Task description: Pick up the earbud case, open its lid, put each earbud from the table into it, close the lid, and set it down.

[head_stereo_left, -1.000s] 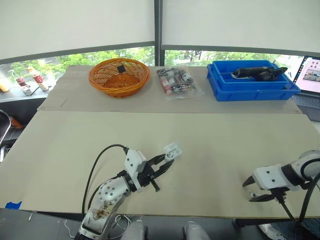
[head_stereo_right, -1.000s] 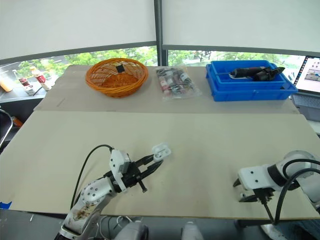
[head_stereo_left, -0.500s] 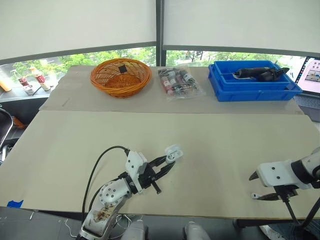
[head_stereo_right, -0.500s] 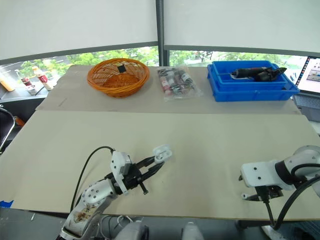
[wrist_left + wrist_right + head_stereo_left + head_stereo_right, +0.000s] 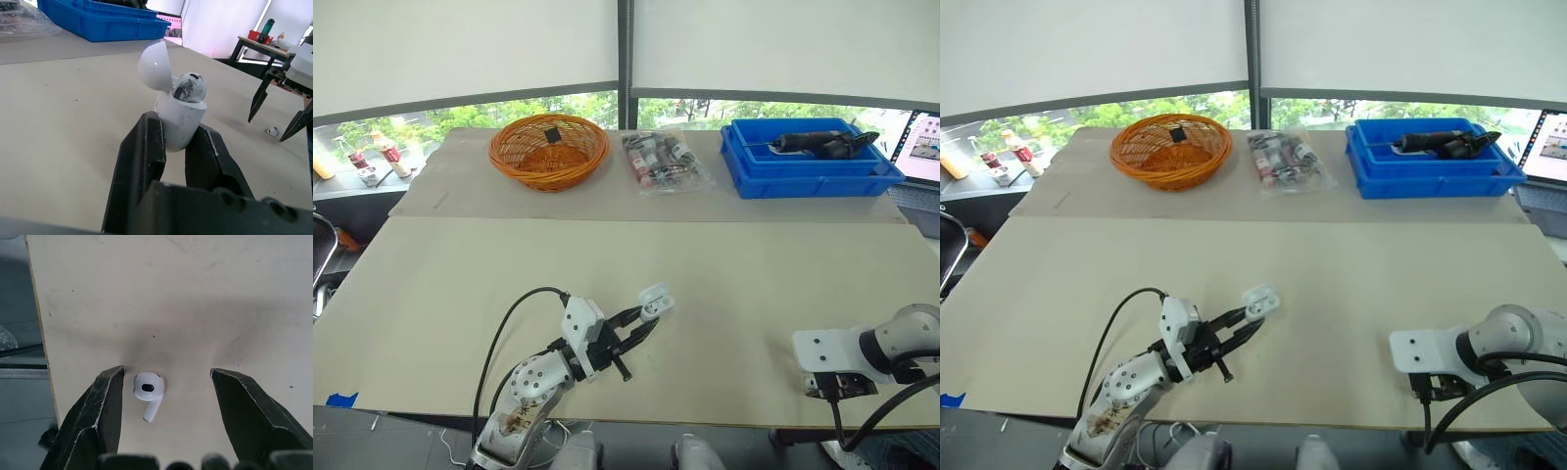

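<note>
1. The left gripper (image 5: 177,132) pinches a scuffed white plastic earbud case (image 5: 180,115) by its lower body, holding it tilted over the pale beige table (image 5: 724,264).
2. The case's rounded lid (image 5: 154,66) is swung open, and a smudged white earbud (image 5: 190,88) sits inside with its head showing above the rim.
3. The right gripper (image 5: 167,374) is spread wide and points down at the table. Its black fingers stand on either side of a loose white earbud (image 5: 148,387).
4. The loose white earbud lies flat between them, nearer one finger, and appears to touch neither.
5. It lies close to the table's front edge on the robot's right. Bare tabletop separates it from the case, which is well to the left.
6. An orange wicker basket (image 5: 548,149), a clear plastic bag of small packs (image 5: 663,160) and a blue plastic tray (image 5: 808,162) stand along the far side, well apart from both grippers.
</note>
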{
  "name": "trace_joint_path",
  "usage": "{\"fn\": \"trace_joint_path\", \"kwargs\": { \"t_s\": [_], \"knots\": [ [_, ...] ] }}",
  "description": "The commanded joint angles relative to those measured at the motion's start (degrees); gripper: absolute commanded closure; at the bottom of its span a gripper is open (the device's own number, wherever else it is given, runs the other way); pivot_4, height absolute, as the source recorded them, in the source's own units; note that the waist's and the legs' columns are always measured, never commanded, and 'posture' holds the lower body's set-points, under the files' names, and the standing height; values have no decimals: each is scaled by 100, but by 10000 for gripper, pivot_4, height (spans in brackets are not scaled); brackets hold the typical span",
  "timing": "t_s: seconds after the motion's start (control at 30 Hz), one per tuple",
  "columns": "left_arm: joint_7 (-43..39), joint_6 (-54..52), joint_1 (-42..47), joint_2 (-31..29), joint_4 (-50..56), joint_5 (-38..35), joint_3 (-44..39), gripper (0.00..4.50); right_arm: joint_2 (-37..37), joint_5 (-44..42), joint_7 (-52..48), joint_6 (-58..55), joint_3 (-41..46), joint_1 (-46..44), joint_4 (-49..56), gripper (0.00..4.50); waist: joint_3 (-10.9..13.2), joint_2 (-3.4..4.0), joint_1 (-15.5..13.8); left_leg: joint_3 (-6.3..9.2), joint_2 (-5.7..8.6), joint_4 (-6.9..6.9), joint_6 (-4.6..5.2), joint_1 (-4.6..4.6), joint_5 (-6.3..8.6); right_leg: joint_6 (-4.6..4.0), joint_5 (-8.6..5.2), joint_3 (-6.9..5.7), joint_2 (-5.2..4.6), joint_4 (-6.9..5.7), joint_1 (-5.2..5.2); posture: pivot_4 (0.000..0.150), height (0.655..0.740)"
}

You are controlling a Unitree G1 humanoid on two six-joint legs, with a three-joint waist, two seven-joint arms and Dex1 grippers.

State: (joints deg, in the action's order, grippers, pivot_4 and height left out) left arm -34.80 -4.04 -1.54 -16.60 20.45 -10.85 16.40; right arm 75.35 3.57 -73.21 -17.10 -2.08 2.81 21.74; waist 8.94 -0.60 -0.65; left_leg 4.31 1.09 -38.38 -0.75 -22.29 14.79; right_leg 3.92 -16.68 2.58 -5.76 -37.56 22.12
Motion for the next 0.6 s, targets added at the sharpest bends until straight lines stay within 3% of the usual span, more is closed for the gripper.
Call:
{"fn": "trace_joint_path", "kwargs": {
  "t_s": [0.03,0.1,0.13,0.4,0.6],
  "knots": [
    [24,22,4,8,225,-10,17,39360,17,69,-32,3,-92,-73,-93,13930,0,0,2,0,0,0,0,1,0,0,0,0,0,0,-1,1500,7400],
    [25,24,1,6,225,-9,19,39360,20,54,-64,-16,-125,-69,-114,13930,0,0,-1,0,0,0,0,1,0,0,0,-1,0,0,-1,1500,7400],
    [26,25,2,5,224,-9,19,39360,16,55,-68,-17,-136,-68,-117,16413,0,0,-1,1,0,0,0,1,0,0,0,-1,0,0,-1,1500,7400],
    [20,44,17,-10,202,-15,12,39360,9,-3,-139,-61,-81,-41,-55,41707,0,-23,34,1,-3,-1,0,7,0,0,0,-1,2,0,-8,1500,7400],
    [4,54,54,-3,164,-29,9,39360,-20,-185,-160,-15,95,-259,117,41687,1,-23,36,1,-3,-1,0,7,0,0,0,-1,2,0,-8,1500,7400]
  ]
}}
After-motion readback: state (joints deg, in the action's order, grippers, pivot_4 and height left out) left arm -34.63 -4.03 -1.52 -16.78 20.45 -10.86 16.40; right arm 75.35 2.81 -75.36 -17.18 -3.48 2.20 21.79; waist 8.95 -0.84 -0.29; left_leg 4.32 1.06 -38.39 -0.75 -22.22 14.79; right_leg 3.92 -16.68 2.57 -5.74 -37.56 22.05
